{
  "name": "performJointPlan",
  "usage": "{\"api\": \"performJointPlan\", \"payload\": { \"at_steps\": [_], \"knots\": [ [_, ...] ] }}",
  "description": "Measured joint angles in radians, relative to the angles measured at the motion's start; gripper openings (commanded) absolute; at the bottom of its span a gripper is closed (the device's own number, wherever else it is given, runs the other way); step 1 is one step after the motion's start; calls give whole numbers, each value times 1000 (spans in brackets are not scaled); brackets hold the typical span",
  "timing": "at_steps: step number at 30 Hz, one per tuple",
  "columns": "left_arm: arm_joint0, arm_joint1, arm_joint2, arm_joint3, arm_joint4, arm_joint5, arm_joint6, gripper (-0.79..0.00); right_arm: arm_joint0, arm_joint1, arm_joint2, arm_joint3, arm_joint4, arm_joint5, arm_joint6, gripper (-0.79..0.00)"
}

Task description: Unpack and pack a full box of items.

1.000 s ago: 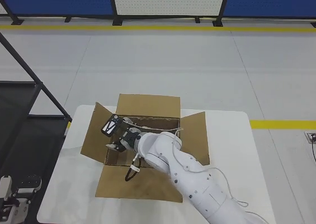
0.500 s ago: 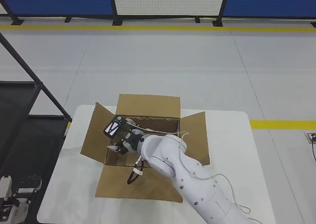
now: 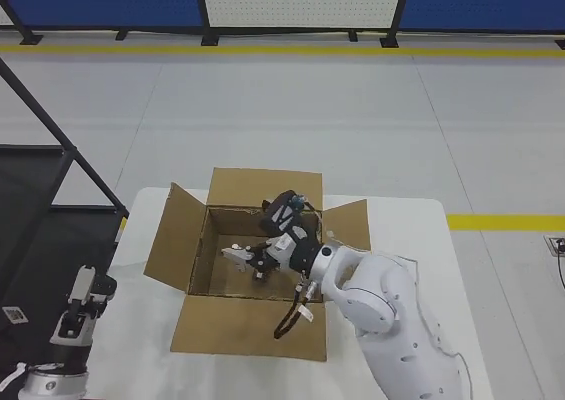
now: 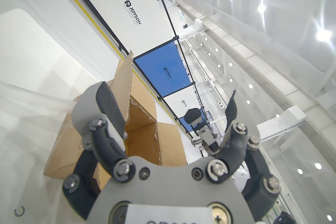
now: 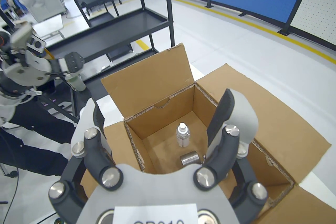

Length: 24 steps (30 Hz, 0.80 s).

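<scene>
White bench (image 3: 417, 225), rounded corners, holds one big cardboard box (image 3: 262, 187) in the middle, all four flaps folded out. Black metal shelf rack (image 3: 22, 200) stands off the bench's left side.

Right arm (image 3: 362, 290) leans in from the near side, wrist over the open box. Its jaws are spread wide and hold nothing, pointing about level over the box. Left arm (image 3: 77, 320) is off the near-left corner of the bench, well apart from the box. Its jaws point upward toward the ceiling, also wide apart and empty.

Inside the box, on the bare cardboard floor: a small clear bottle (image 5: 183, 135) with a white cap, upright. A short metal can (image 5: 189, 158) is just beside it, looks to be lying on its side. Can't tell if the two touch.
</scene>
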<state>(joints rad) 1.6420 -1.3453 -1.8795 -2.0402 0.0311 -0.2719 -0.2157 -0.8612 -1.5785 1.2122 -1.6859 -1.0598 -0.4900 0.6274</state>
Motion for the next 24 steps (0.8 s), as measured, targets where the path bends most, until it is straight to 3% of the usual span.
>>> {"api": "performJointPlan", "payload": {
  "at_steps": [7, 12, 17, 21, 24],
  "knots": [
    [-59, 4, 84, 41, 61, 3, -43, 0, -171, 37, 215, -224, 84, 67, 65, 0],
    [-67, 7, 129, 30, 87, -11, -80, 0, -243, 56, 342, -290, 70, 167, 132, 0],
    [-93, 10, 186, 36, 122, 3, -121, 0, -243, 70, 400, -262, 58, 242, 215, 0],
    [-100, 10, 216, 26, 147, -11, -97, 0, -216, 80, 423, -199, 108, 228, 227, 0],
    [-68, 10, 202, -6, 158, -53, -37, 0, -207, 87, 430, -164, 134, 210, 229, 0]
  ]
}}
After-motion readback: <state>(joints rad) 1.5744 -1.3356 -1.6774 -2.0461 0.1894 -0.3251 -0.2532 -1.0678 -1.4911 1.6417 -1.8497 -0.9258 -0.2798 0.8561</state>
